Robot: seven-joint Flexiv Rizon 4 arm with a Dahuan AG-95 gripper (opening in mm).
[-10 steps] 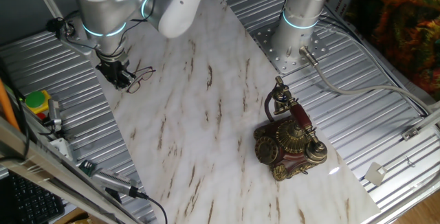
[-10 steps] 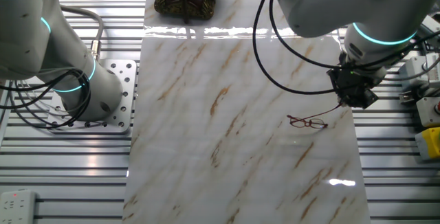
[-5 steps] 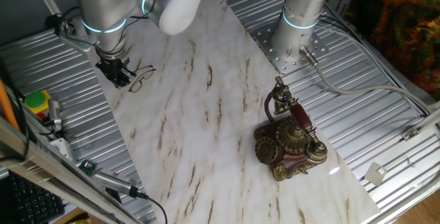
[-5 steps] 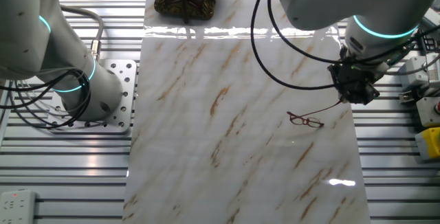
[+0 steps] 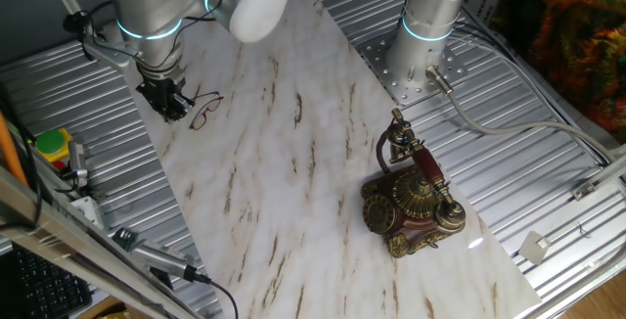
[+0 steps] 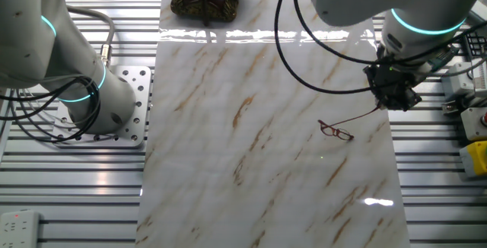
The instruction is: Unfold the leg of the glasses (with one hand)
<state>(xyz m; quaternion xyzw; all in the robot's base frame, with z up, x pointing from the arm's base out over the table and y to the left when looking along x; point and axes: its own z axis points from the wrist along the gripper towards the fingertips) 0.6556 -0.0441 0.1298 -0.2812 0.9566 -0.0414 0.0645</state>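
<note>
One thin leg of the glasses [image 6: 337, 131] meets the gripper [image 6: 389, 100] (jaws hidden).

Gripper [image 6: 393, 97]: now higher and farther toward the table's far edge than a second ago, lifting the glasses by one leg. Glasses [image 6: 337, 131]: front frame rotated and shifted slightly above the marble; one leg [image 6: 358, 116] now swung out, stretched in a longer line toward the gripper.

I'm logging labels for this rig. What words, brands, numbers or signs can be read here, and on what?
None can be read.
Telephone: ornate dial, any digits too small to read.
Yellow box: no legible marking.
Grey device: red dots only, blurred.
</note>
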